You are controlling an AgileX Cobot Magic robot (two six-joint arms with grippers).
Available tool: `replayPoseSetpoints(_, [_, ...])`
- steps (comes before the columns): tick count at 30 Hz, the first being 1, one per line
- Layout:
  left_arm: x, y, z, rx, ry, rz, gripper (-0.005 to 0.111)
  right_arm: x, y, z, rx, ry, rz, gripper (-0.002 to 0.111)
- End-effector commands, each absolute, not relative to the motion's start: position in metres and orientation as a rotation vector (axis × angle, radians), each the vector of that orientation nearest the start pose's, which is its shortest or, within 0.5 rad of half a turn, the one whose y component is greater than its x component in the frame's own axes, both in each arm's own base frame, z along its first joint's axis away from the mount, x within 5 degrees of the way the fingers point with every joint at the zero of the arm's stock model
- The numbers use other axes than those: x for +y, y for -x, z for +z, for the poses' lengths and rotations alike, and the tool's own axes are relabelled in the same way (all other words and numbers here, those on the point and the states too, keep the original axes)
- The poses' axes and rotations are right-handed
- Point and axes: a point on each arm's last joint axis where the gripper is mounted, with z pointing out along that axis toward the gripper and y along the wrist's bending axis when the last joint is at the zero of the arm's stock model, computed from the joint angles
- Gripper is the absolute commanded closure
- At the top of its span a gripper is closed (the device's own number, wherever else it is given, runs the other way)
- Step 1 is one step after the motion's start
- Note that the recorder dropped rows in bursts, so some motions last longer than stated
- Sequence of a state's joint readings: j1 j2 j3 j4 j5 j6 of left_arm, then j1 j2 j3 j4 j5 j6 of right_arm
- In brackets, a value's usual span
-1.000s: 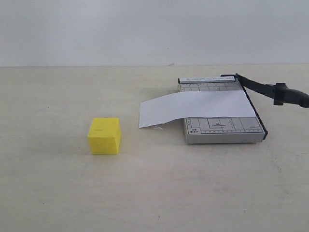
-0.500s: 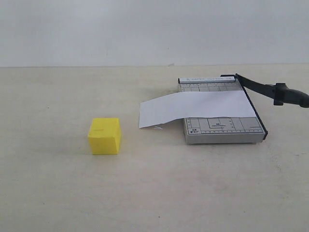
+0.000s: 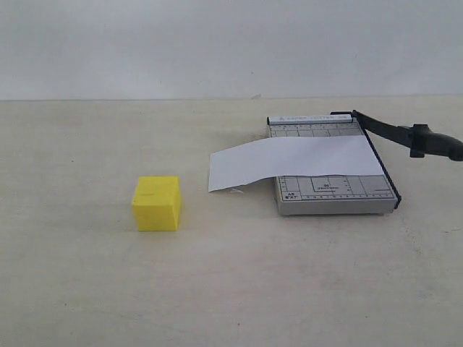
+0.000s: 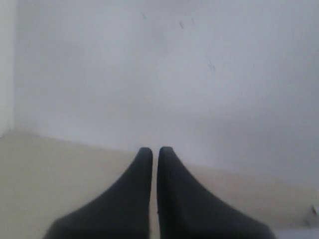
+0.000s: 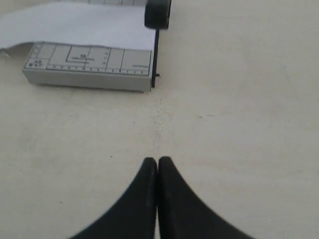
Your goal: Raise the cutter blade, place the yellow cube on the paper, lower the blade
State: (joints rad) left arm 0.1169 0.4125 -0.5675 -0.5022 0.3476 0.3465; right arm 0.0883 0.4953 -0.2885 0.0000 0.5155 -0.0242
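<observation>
The yellow cube point(image 3: 156, 203) rests on the table, left of the grey trimmer point(image 3: 333, 195). White paper point(image 3: 293, 162) lies across the trimmer base and overhangs its left side. The black cutter blade point(image 3: 405, 135) is hinged at the trimmer's far corner and stands partly raised, its thick handle out to the right. In the right wrist view the paper point(image 5: 79, 25), the trimmer point(image 5: 87, 67) and the blade handle point(image 5: 158, 14) lie ahead of my right gripper point(image 5: 157, 160), which is shut and empty. My left gripper point(image 4: 155, 151) is shut and empty, facing a pale wall. Neither gripper appears in the exterior view.
The pale beige table top point(image 3: 239, 282) runs back to a white wall point(image 3: 217, 43). The trimmer's front edge point(image 5: 84, 79) stands a short way ahead of my right gripper, with bare table point(image 5: 234, 114) beside it.
</observation>
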Motion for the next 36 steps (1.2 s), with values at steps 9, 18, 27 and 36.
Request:
replayPoseSetpoints(9, [-0.098,-0.252,0.316,2.023,-0.395,-0.932,0.102,0.016,-0.134,0.201,2.389,0.032,0.134,0.108])
replayPoseSetpoints(18, [-0.254,-0.295,0.247,2.075,-0.584,-0.606,0.102,0.018,-0.135,0.202,2.379,-0.009,0.17,0.108])
replayPoseSetpoints(27, [-0.364,-0.342,0.171,2.098,-0.836,-0.829,0.102,0.018,-0.136,0.204,2.357,-0.061,0.194,0.108])
replayPoseSetpoints(36, [-0.385,-0.358,0.138,2.097,-0.885,-0.851,0.102,0.018,-0.137,0.205,2.339,-0.084,0.211,0.108])
